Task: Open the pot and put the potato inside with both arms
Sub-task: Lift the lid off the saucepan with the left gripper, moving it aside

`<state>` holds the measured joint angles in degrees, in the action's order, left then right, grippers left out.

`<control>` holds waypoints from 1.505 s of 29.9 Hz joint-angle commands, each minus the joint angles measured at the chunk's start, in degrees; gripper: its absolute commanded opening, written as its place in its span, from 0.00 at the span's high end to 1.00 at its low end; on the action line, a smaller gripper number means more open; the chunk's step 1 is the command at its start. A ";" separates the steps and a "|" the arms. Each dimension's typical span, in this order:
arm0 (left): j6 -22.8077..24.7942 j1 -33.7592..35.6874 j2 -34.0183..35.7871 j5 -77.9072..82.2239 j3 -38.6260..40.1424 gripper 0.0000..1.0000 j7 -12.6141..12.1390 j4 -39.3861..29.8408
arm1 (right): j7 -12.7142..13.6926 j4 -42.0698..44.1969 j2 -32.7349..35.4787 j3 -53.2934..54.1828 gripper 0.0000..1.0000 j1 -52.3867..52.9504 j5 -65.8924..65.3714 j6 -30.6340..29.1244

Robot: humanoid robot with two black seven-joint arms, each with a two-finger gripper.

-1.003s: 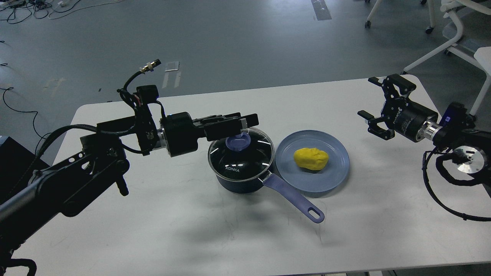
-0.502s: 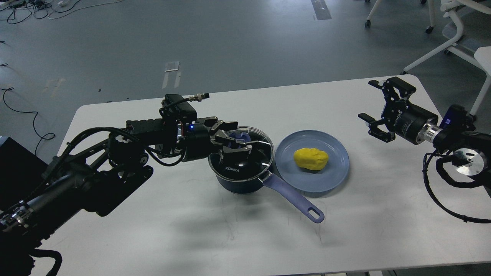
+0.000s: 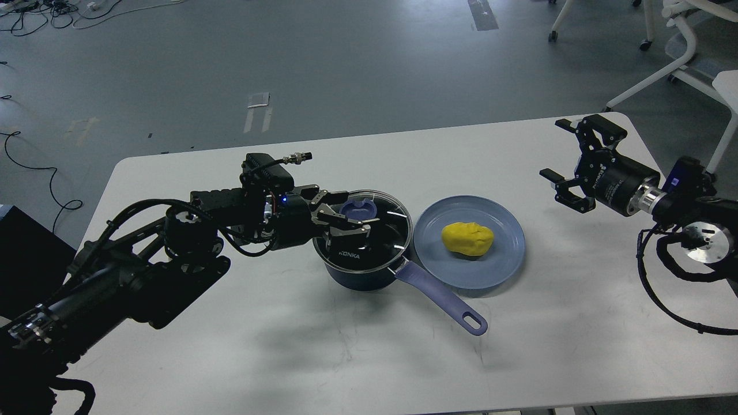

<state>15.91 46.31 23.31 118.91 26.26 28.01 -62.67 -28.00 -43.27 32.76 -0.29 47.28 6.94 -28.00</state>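
Observation:
A dark blue pot (image 3: 360, 271) stands at the table's middle with a glass lid (image 3: 386, 227) on it, a lavender knob (image 3: 358, 208) and a lavender handle (image 3: 441, 300) pointing front right. My left gripper (image 3: 353, 216) is open, its fingers either side of the knob just above the lid. A yellow potato (image 3: 467, 238) lies on a blue plate (image 3: 507, 259) right of the pot. My right gripper (image 3: 558, 151) is open and empty above the table's right side, well away from the plate.
The white table (image 3: 346, 357) has bare surface in front of the pot and plate and to the left. Its right edge lies under my right arm. White chair legs (image 3: 651, 75) stand on the floor at the back right.
My left arm dropped and turned, bringing the gripper from over the lid down to the knob with its fingers spread around it. The right gripper barely moved.

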 commanded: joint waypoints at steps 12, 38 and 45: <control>-1.49 -0.34 0.33 -0.17 -1.57 0.46 -0.01 -0.70 | 0.00 0.02 0.11 0.02 0.00 0.01 0.00 0.00; -22.23 -8.86 24.24 -8.26 -5.70 0.45 -0.01 -4.31 | 0.00 0.02 0.02 -0.06 0.00 -0.08 0.00 0.00; -23.38 -13.52 22.58 -8.87 -5.43 0.42 -0.01 1.65 | 0.00 -0.06 -0.07 -0.15 0.00 -0.08 -0.09 0.00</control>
<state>-7.23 34.65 46.92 110.33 20.69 27.99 -64.23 -28.00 -43.28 32.74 -0.44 47.20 6.86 -28.00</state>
